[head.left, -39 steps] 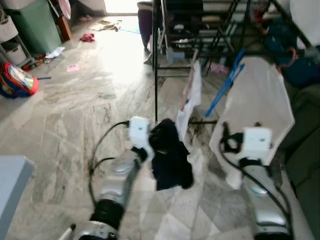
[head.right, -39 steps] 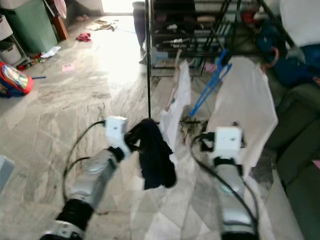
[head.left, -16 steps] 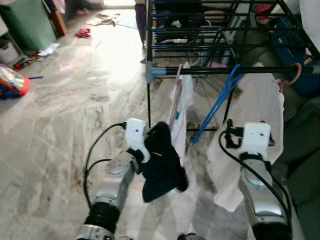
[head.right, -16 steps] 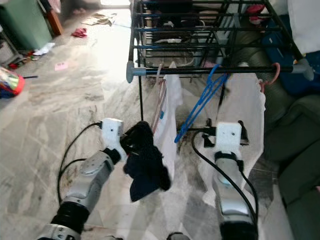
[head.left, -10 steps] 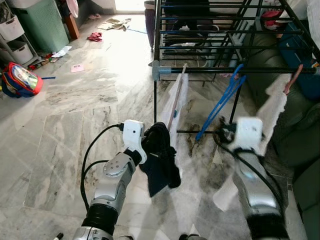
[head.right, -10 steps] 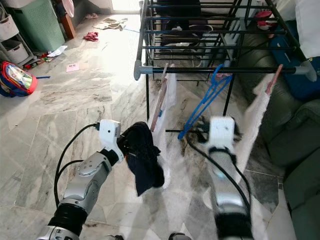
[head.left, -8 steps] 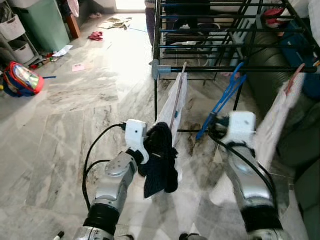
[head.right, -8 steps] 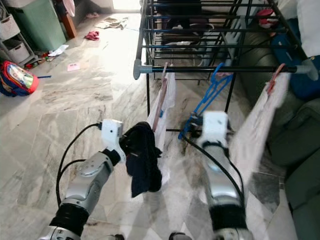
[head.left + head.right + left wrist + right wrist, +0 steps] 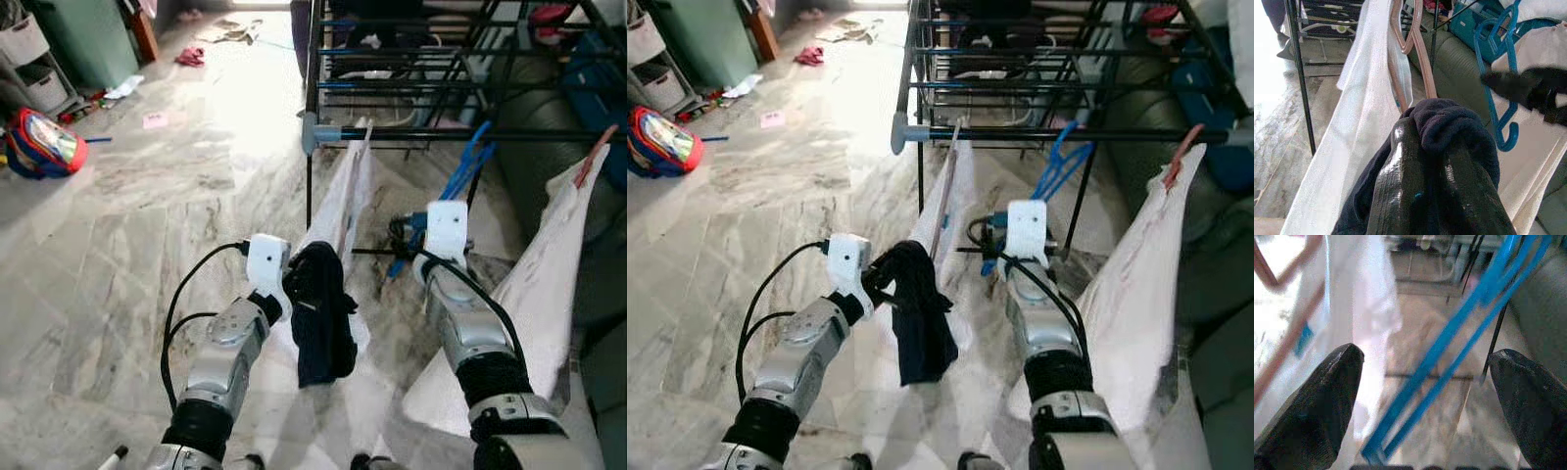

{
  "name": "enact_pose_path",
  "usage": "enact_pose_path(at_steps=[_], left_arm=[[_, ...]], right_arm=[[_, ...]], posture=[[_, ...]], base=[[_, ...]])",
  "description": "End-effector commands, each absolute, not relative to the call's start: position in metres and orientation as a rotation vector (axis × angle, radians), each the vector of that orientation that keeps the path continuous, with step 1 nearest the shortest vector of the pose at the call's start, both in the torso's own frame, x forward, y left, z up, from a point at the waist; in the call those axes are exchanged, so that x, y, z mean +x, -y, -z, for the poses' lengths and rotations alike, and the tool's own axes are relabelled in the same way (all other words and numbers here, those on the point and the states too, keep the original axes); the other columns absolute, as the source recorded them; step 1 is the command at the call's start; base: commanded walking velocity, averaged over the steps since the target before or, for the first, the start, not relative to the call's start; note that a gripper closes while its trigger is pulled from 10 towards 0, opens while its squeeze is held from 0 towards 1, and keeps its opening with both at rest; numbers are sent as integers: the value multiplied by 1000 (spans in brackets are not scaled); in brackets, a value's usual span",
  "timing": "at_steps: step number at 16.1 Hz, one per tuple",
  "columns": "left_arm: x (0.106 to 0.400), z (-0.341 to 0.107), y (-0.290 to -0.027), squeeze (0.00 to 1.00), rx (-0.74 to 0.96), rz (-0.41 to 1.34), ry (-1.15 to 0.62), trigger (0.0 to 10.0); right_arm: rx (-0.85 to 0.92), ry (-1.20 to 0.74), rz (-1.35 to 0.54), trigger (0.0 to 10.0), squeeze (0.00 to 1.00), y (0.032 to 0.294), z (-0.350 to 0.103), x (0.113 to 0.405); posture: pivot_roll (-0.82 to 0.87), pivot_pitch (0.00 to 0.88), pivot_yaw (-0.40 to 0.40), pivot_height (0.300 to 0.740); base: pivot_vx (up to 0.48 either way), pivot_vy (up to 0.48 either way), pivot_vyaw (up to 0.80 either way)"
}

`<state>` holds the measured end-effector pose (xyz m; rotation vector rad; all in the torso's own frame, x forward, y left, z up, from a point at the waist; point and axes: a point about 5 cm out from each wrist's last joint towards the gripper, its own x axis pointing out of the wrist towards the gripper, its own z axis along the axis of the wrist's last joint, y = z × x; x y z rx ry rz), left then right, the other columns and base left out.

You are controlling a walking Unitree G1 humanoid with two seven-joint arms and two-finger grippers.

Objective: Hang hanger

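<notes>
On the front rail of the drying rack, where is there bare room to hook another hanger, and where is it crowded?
The front rail is bare between the white garment on the pink hanger and the blue hanger, and again between the blue hanger and the white garment at the far right. Below the first gap it is crowded: the right gripper is open around the blue hanger.

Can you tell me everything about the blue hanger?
The blue hanger is thin and looks like plastic. It hangs empty, tilted, with its hook over the black rail of the drying rack, between two hung white cloths. The right gripper sits just in front of it with its jaws wide open, the hanger's blue bars lying between them. Whether they touch it is unclear.
</notes>
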<state>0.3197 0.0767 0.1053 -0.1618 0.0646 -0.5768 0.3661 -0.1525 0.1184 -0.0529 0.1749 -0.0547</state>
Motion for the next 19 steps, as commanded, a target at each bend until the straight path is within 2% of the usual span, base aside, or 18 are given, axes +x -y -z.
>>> enact_pose_path(at_steps=[1, 7, 12, 16, 19], left_arm=[[319, -108, -78, 0, -143, 578, -54, 10000], [319, -109, -77, 0, -141, 577, -60, 10000], [321, -109, -74, 0, -139, 581, -61, 10000], [322, -109, -73, 0, -137, 582, -63, 10000], [322, -109, -75, 0, -136, 573, -62, 10000]], right_arm=[[-37, -240, 64, 10000, 0, 159, -109, 366], [-45, -268, 196, 10000, 0, 195, -103, 366], [-139, -188, 152, 10000, 0, 194, -117, 370], [-155, -206, 119, 10000, 0, 195, -120, 375], [-220, -213, 223, 10000, 0, 211, -123, 374]], posture=[[60, 184, 24, 740], [58, 181, 23, 740], [44, 177, 25, 740], [46, 171, 22, 740], [55, 168, 20, 740]], base=[[0, 0, 0], [0, 0, 0], [0, 0, 0], [0, 0, 0], [0, 0, 0]])
